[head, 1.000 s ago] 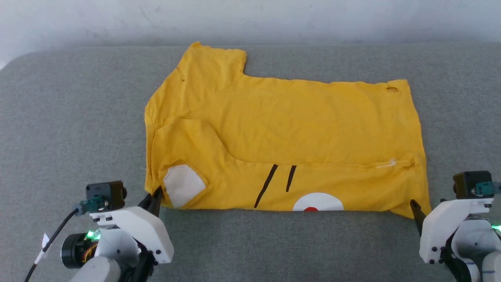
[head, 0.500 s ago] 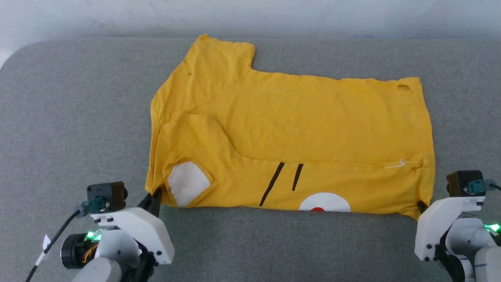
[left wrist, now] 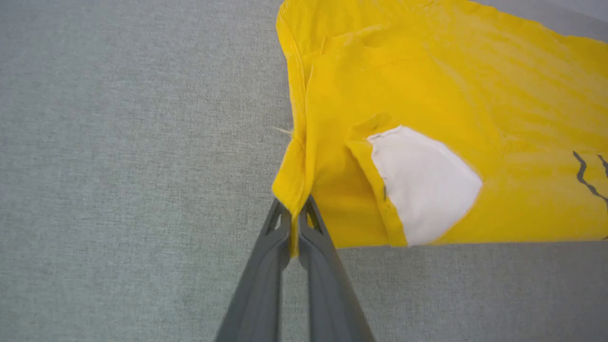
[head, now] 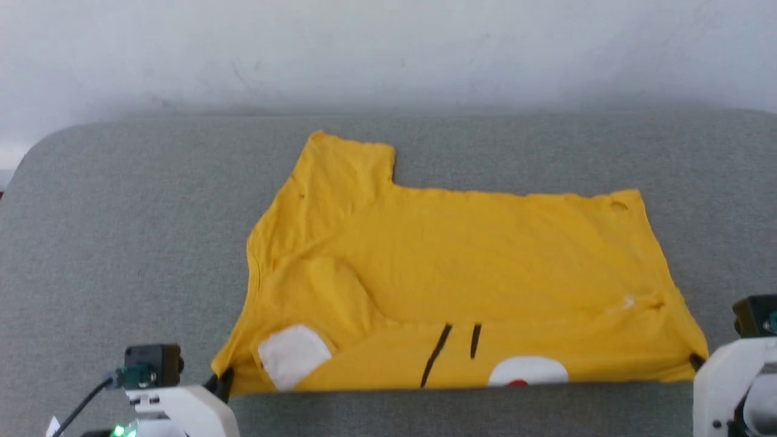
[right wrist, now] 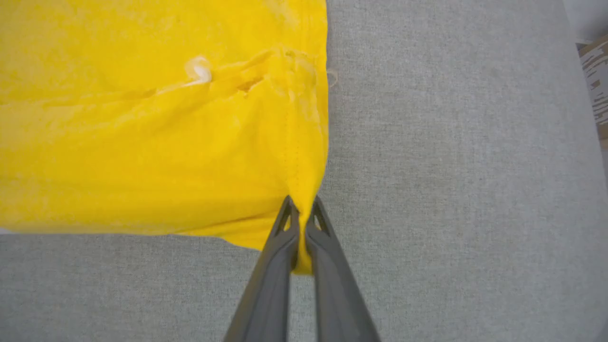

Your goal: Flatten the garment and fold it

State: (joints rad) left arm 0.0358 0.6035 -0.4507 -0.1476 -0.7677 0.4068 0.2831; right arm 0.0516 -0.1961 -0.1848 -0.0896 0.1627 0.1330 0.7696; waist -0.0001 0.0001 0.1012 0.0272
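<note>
Left fingers (left wrist: 268, 266) and right fingers (right wrist: 278, 266) each clamp tight on a bottom corner of the garment (head: 461, 261). I should lift evenly, hem taut, folding toward frame top.

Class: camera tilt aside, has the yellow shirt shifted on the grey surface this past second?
Yes, seemingly. The shirt has slid towards the robot: its far sleeve, earlier at the back edge of the grey surface, now lies short of it.

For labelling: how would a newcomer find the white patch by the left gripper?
A yellow shirt lies on the grey surface. The patch sits at its near left corner, by the left gripper. It is plain, angular; the other white shape is round with a red dot.
</note>
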